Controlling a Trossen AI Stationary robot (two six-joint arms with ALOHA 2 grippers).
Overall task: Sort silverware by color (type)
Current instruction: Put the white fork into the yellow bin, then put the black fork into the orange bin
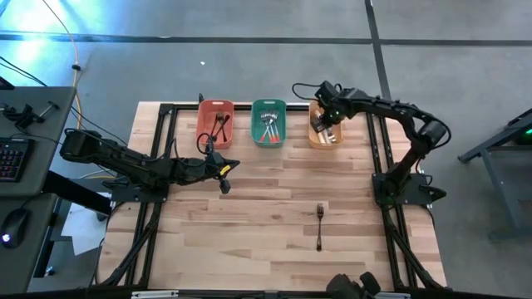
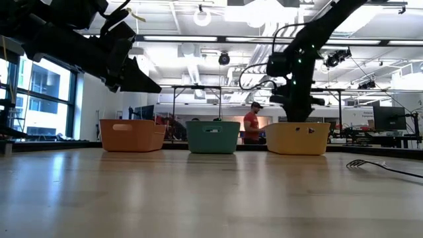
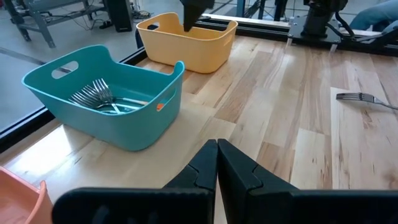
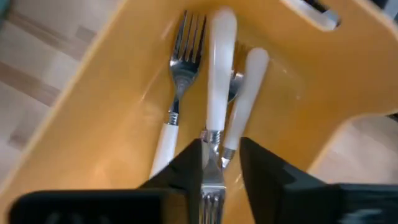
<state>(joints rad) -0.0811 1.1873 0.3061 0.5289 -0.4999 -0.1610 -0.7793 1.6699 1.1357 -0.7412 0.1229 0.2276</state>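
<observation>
The right gripper [image 4: 219, 163] hangs inside the orange bin [image 1: 324, 124], its jaws slightly spread with the metal neck of a white-handled fork [image 4: 219, 74] lying between them; whether the fingers touch it cannot be told. Three more pieces [image 4: 171, 118] lie in that bin, just beside the fork, one a fork and the others partly hidden. Beside the orange bin stands the green bin [image 3: 109, 93], holding a cluster of red-handled forks [image 3: 96, 96], and on the green bin's far side from the orange one is the red bin [image 1: 215, 123] with dark-handled pieces [image 1: 221, 124] in it. The left gripper [image 3: 216, 163] hovers above the wooden desk [image 1: 274, 199] in front of the red bin, its jaws pressed together and holding nothing. One black-handled fork [image 1: 319, 224] lies alone on the desk, well apart from the orange bin, on the desk's near part.
</observation>
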